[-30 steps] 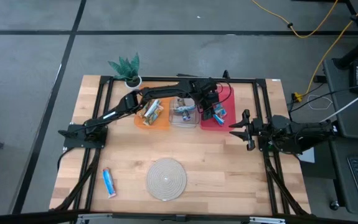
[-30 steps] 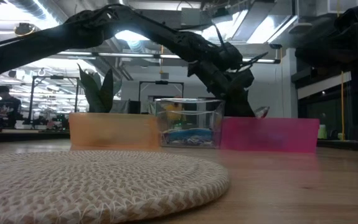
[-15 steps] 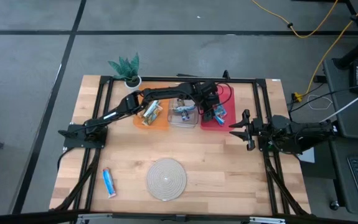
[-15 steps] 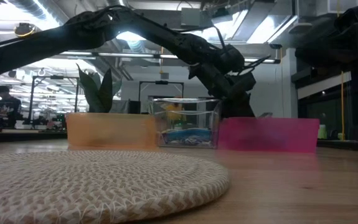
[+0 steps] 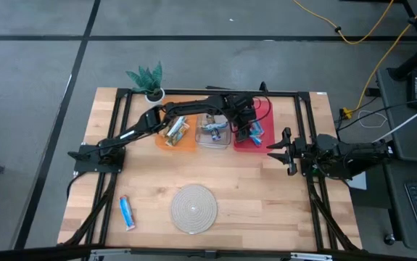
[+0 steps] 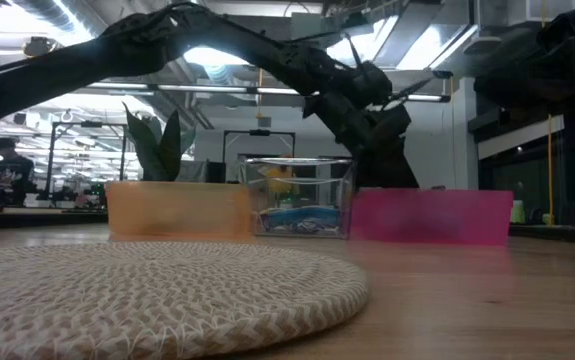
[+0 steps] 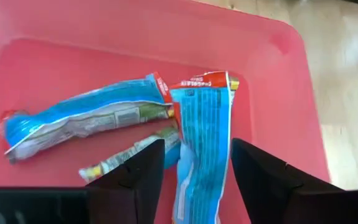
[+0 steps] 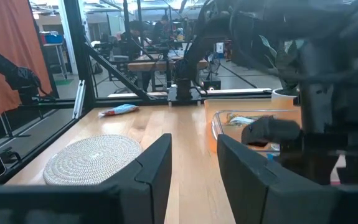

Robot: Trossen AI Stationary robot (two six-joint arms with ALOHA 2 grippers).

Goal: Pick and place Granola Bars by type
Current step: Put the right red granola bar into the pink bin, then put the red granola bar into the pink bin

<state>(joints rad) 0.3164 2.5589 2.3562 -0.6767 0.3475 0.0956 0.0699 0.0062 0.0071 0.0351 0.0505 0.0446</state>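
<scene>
My left gripper (image 7: 197, 149) hangs open over the red bin (image 7: 272, 74), pointing slantwise down. A bright blue granola bar (image 7: 200, 118) lies in the bin between its fingers, apart from both and resting across two other blue bars (image 7: 85, 118). The orange bin (image 5: 177, 134) holds green-and-tan bars, and the clear bin (image 5: 214, 133) holds silvery-blue ones. One blue bar (image 5: 126, 212) lies on the table at the near left. My right gripper (image 5: 284, 148) waits open at the table's right side, level, nothing between its fingers.
The three bins stand in a row at the far side, orange, clear, then red. A round woven mat (image 5: 193, 208) lies at the near middle. A small potted plant (image 5: 149, 80) stands at the far left corner. Black frame rails run along the table's left and right sides.
In the low view, a pale end of a bar showed just above the red bin's wall under my left gripper a second ago. It has dropped out of sight behind the wall. Both arms have stayed in place.
</scene>
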